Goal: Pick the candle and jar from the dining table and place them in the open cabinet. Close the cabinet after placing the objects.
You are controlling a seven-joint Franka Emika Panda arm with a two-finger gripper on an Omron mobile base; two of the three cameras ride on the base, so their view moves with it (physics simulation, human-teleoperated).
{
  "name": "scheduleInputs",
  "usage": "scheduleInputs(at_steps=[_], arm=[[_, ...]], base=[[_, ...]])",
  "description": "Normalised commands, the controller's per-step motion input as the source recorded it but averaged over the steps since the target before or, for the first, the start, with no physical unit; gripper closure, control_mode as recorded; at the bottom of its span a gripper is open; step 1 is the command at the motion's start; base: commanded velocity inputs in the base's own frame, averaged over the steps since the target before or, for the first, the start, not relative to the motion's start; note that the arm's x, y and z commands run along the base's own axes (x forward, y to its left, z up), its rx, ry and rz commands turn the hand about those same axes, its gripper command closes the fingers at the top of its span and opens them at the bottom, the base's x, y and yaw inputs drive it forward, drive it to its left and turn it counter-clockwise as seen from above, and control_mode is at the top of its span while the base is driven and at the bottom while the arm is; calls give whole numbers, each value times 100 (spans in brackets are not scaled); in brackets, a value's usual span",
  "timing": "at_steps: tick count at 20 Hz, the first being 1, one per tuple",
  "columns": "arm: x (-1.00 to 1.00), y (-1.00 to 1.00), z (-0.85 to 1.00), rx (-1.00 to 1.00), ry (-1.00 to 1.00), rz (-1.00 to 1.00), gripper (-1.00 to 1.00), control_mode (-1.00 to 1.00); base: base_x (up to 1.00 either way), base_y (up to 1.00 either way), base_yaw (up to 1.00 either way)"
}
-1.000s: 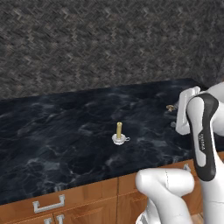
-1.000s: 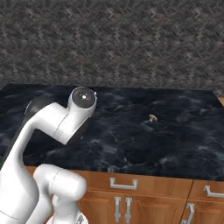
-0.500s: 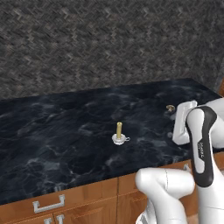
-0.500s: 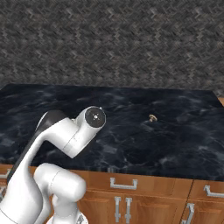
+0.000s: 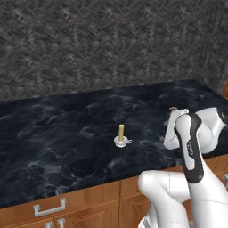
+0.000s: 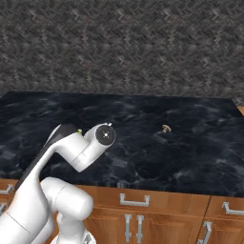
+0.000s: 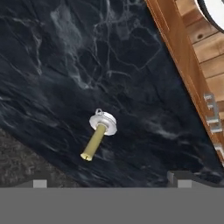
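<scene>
We see the gripper (image 7: 109, 183) hanging with its jaws spread wide above the dining table (image 7: 57, 65), and between its fingertips (image 7: 40, 183) and the black marble nothing stands but the candle (image 7: 99, 135), upright in its holder just ahead of the tips. All round the candle the marble lies bare, so we find free passage on every side of it. On the gripper's near side the table's wooden edge drops to drawer fronts with silver handles (image 7: 211, 114).

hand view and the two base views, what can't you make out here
- Gripper: hand view cuts its open fingertips at the bottom edge.
- Candle: too small in the left base view to show its handle well; clearer in the hand view.
- Small brown thing on the table: too small to identify, right base view.
</scene>
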Motion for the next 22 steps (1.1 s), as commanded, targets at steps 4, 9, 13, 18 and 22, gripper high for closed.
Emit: scheduleInputs(at_steps=[4, 9, 13, 18, 22], arm=[[55, 5, -34, 0, 4, 0, -100, -100], [38, 1, -32, 0, 1, 0, -100, -100], [28, 9, -30, 0, 1, 0, -100, -100], [27, 17, -36, 0, 3, 3, -100, -100], [23, 12, -40, 0, 3, 5, -100, -100]], base=[[0, 0, 0], [0, 0, 0], [0, 0, 0], [0, 0, 0], [0, 0, 0]])
